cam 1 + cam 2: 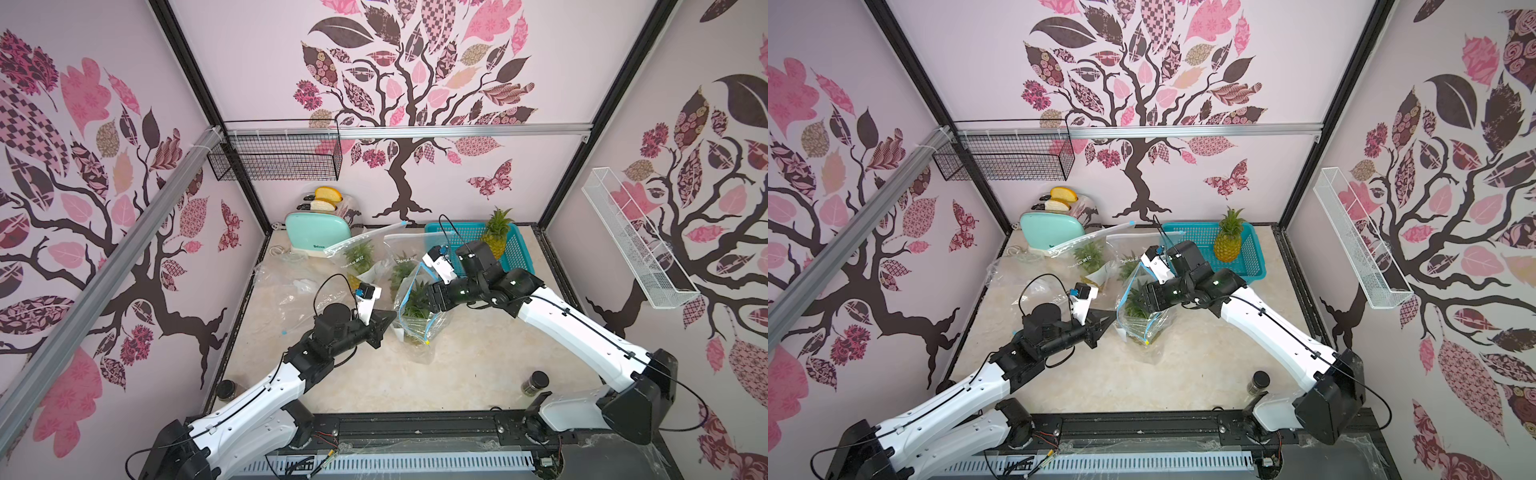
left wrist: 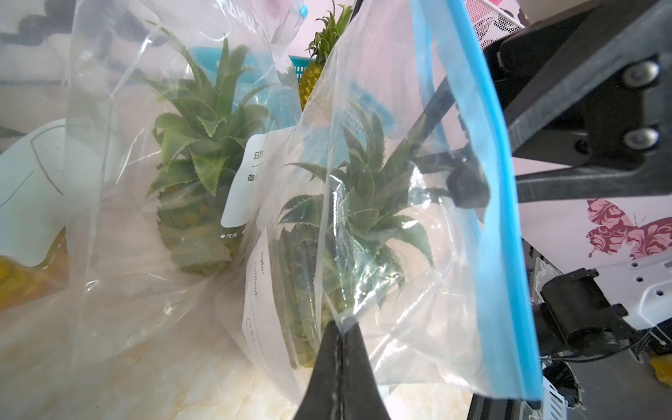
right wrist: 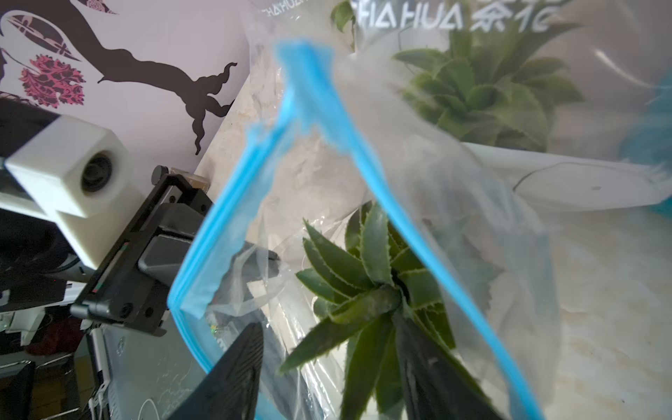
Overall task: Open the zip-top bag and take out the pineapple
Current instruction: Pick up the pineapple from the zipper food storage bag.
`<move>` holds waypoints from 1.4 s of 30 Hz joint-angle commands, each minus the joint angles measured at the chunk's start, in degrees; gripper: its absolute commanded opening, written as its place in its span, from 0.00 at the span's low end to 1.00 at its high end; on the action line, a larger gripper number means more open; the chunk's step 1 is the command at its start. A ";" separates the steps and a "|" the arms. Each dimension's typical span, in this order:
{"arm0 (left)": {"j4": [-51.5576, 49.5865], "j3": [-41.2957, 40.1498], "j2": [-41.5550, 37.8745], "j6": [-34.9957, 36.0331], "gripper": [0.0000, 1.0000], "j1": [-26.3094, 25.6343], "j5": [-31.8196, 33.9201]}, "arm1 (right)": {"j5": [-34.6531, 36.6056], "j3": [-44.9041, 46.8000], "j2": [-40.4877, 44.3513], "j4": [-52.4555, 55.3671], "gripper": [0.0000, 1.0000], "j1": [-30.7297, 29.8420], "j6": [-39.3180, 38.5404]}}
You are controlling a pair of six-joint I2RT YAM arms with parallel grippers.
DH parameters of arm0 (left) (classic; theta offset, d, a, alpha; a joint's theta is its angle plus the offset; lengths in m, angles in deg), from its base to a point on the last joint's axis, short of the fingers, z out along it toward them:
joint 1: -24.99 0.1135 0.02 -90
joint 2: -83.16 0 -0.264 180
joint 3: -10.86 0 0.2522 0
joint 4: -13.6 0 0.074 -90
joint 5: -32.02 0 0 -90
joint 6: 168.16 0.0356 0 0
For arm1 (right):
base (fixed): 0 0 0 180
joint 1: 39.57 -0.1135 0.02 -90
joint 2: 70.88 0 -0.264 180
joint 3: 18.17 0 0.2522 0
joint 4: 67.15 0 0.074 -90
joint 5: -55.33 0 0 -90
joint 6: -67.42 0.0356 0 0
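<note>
**Desk:** Why is the bag [image 1: 432, 332] propped up on the table [image 1: 478, 370]?

**Field:** Its side wall is pinched between the pressed-together jaws of the left gripper [image 2: 341, 329]. The blue-zipped mouth [image 3: 225, 214] is thereby held agape, and the bag is braced against a pull.

**Desk:** And the right gripper [image 3: 327, 367]?

**Field:** It is reached in through the mouth, with its jaws spread on either side of the crown [image 3: 374, 287]. Nothing is seen to be clamped.

**Desk:** Where is the pineapple [image 2: 363, 218] to be found?

**Field:** Inside the bag, standing low against the table, leaves toward the opening.

**Desk:** What is judged to remain?

**Field:** The opening is taken as done. The crown is to be closed on and the fruit drawn clear, probably toward the basket [image 1: 519, 257], where a loose fruit [image 1: 496, 237] is stood. Other bags [image 1: 361, 253] are crowded just behind, so snagging is to be watched for.
</note>
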 commanded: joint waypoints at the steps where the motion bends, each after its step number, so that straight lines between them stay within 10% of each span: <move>1: 2.29 -0.21 1.08 -0.67 0.00 0.25 -0.63 | 5.57 -2.70 0.99 2.27 0.66 -0.23 -0.54; 33: 13.95 -1.46 3.39 -3.14 0.00 0.26 -2.09 | 17.47 -15.62 -12.49 11.17 0.72 -6.75 -3.02; 42: 14.26 -2.71 1.98 -3.56 0.00 0.23 -0.47 | 17.68 -6.68 -11.81 10.70 0.70 -7.99 -0.41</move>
